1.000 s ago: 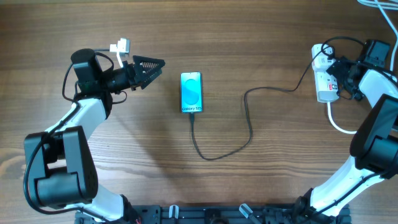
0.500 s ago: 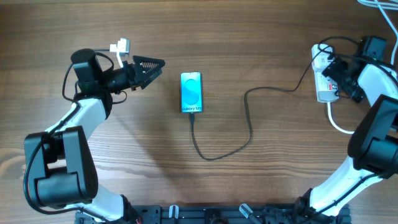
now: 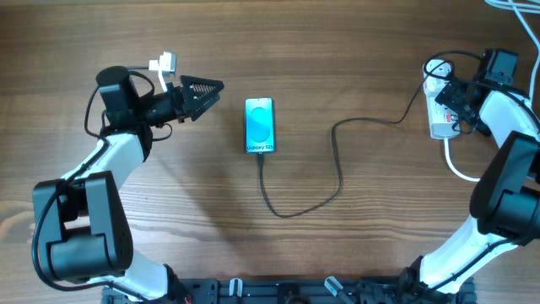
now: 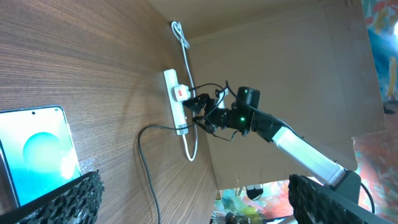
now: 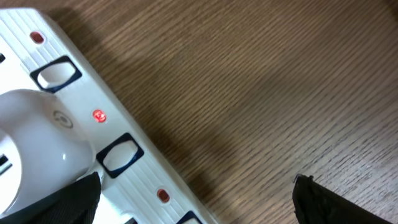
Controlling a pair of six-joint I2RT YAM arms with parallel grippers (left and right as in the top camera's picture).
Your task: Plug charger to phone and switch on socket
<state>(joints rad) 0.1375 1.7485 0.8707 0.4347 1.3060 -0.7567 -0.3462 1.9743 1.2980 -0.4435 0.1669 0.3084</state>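
Observation:
The phone [image 3: 260, 125] lies screen up at the table's middle, turquoise screen lit; it also shows in the left wrist view [image 4: 37, 155]. The thin black charger [image 3: 339, 181] meets the phone's near edge, loops right and runs to the white socket [image 3: 438, 114] at the far right. My right gripper [image 3: 452, 98] is open, low over the socket. In the right wrist view the socket [image 5: 134, 168] carries a white plug [image 5: 31, 143] and one bright red light [image 5: 98, 116]. My left gripper [image 3: 207, 93] is open and empty, left of the phone.
A thick white cord [image 3: 456, 165] curls off the socket's near end toward the right arm. More white cable [image 3: 519, 21] lies at the far right corner. A cardboard wall [image 4: 280, 62] stands beyond the table's right edge.
My right gripper has shifted slightly toward the far end of the socket. The left arm, phone and cable have not moved.

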